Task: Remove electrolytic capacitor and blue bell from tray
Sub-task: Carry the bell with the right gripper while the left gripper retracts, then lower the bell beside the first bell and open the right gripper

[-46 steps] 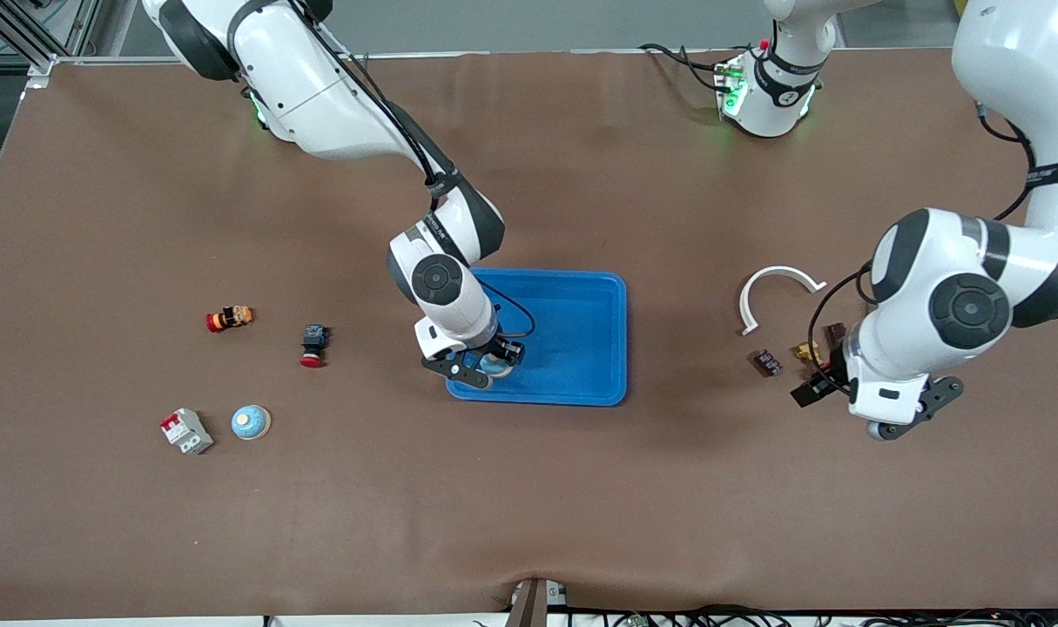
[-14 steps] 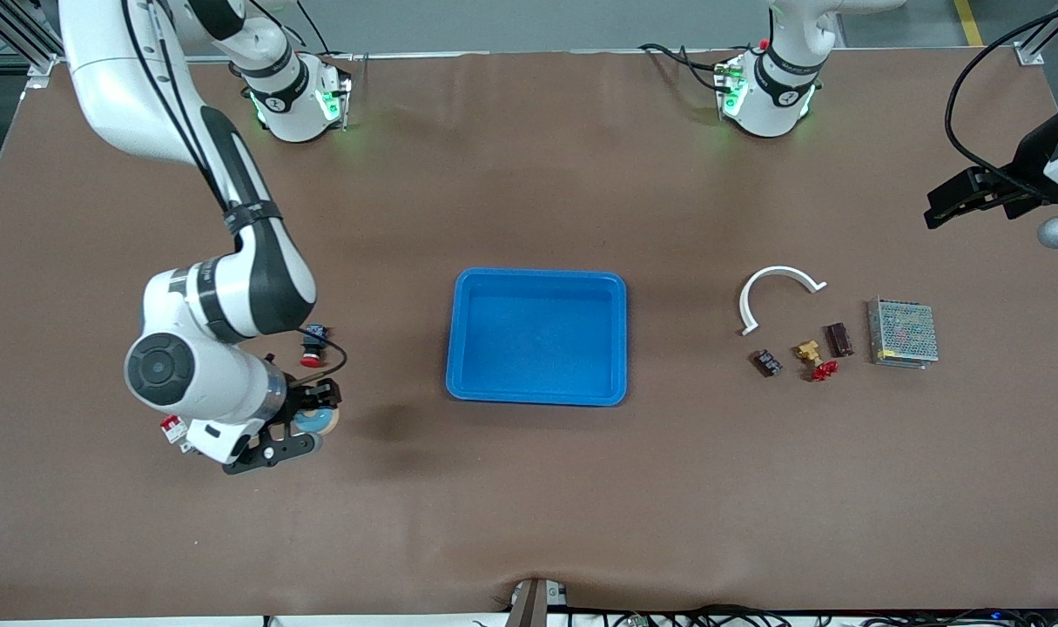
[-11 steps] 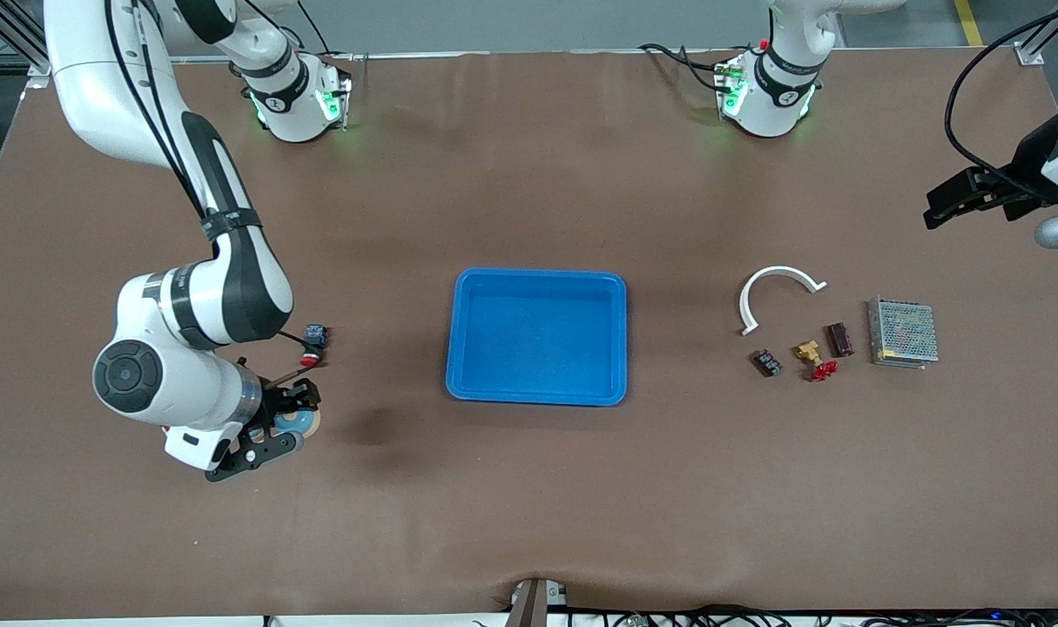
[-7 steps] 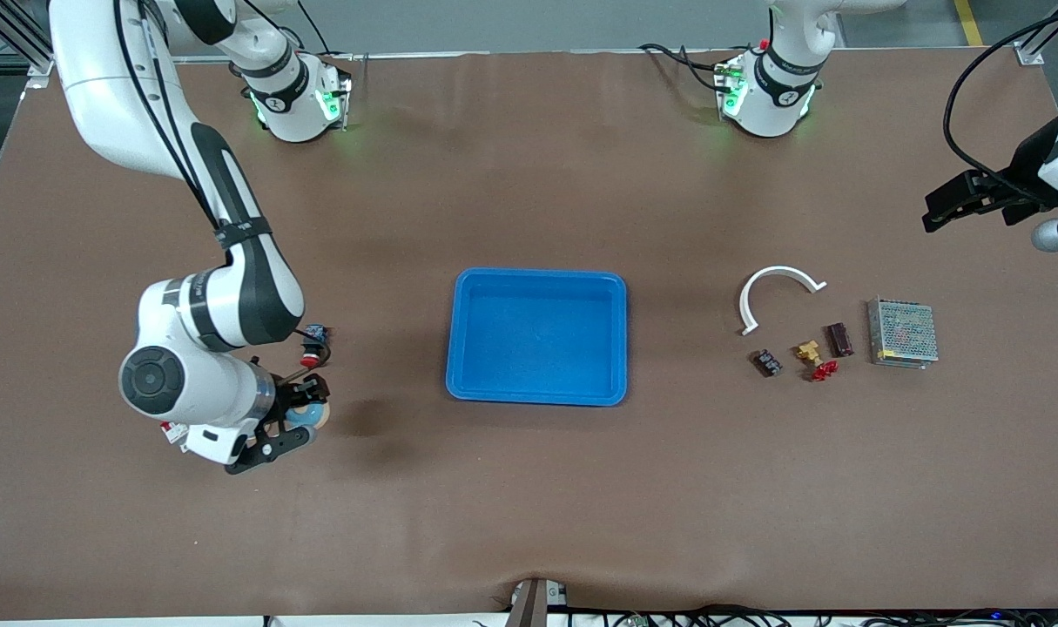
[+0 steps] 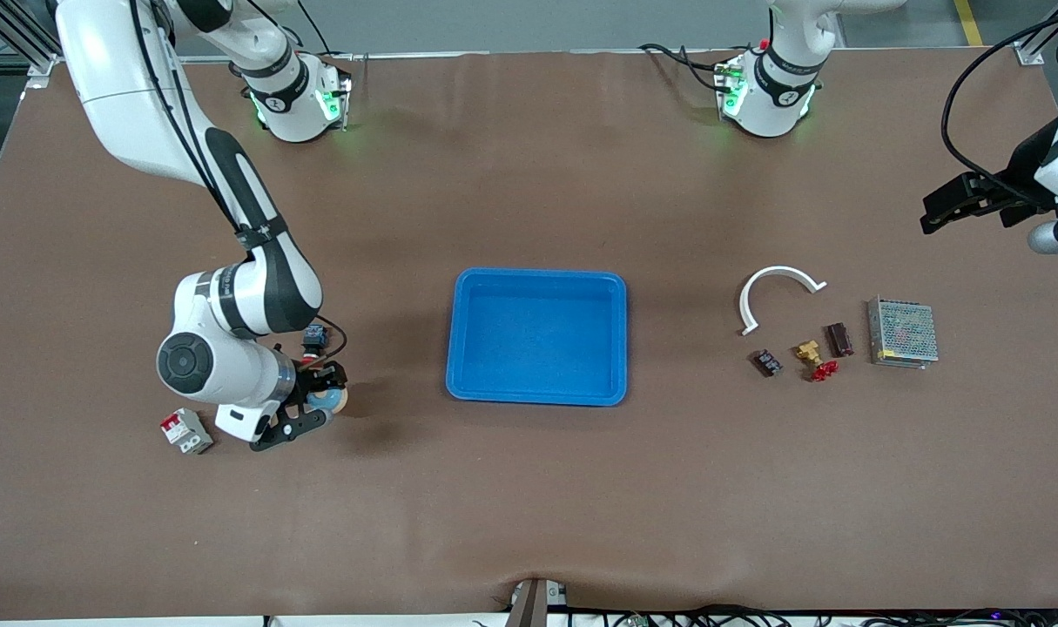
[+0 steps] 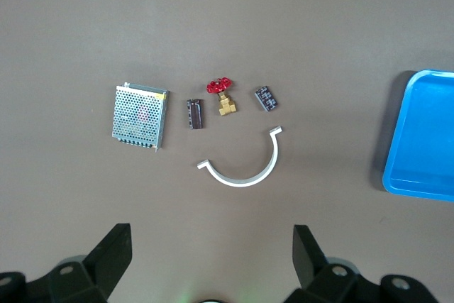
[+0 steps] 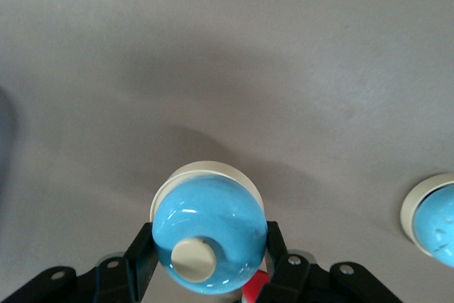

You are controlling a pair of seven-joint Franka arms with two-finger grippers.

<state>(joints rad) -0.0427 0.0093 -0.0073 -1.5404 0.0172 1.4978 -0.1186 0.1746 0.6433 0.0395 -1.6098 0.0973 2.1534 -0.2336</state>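
The right gripper [image 5: 313,409] hangs over bare table toward the right arm's end, its fingers [image 7: 142,260] clamped on the blue bell [image 7: 210,236], gripped across its dome with the cream button outward, apparently ready to be set down among parts already laid out there: a grey circuit breaker [image 5: 186,430] and a red push-button [image 5: 313,345]. The blue tray [image 5: 537,396] sits empty mid-table. The left gripper [image 5: 964,198] waits, fingers spread and holding nothing, above a grey mesh box [image 6: 140,115], white curved clip [image 6: 245,165] and red-handled brass valve [image 6: 223,95].
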